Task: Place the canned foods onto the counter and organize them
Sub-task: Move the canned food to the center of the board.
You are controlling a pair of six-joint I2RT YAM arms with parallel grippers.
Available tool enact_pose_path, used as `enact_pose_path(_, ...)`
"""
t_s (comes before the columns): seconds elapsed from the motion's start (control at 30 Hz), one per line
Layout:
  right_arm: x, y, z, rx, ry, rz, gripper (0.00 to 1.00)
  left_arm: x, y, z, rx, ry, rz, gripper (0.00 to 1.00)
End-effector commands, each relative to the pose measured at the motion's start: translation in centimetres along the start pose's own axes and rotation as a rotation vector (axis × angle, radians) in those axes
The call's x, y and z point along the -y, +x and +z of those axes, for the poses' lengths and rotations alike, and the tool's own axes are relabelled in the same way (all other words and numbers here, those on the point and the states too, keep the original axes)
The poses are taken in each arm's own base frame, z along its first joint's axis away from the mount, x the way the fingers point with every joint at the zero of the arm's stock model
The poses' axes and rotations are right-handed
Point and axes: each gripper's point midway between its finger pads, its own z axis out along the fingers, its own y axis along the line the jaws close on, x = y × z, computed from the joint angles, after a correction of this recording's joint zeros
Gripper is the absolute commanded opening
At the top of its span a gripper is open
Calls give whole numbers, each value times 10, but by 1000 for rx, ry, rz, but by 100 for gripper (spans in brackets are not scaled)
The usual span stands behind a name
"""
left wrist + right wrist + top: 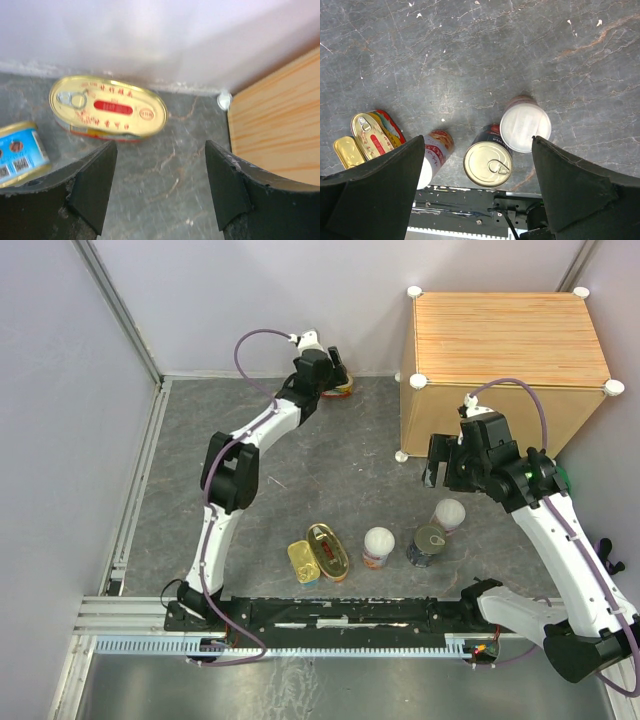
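The counter is a light-wood cube at the back right. My left gripper is open near the back wall, with bare floor between its fingers. Just beyond it lies an oval gold can with a red label, and a blue-labelled tin is to its left. My right gripper hangs open, well above a dark can with a gold lid, a white-lidded can and a second white-lidded can. An oval gold can and a rectangular gold tin lie to their left.
The counter's tan side and a white knob stand close on the left gripper's right. A black rail runs along the near edge, just in front of the row of cans. Something green shows behind the right arm. Walls enclose the grey floor.
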Motion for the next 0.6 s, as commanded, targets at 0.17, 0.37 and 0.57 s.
enact_pose_path(0.17,-14,-23,-5,88,-62,25,95,-5,-27,38,219,-19,87,78)
enact_pose_path(0.37,-19,-34,-5,126,-83,23,95,-14,-14,58,230,-37,108,78)
enact_pose_path(0.57,-21,-36,1,130,-86,17,95,-22,-1,75,226,-52,136,78)
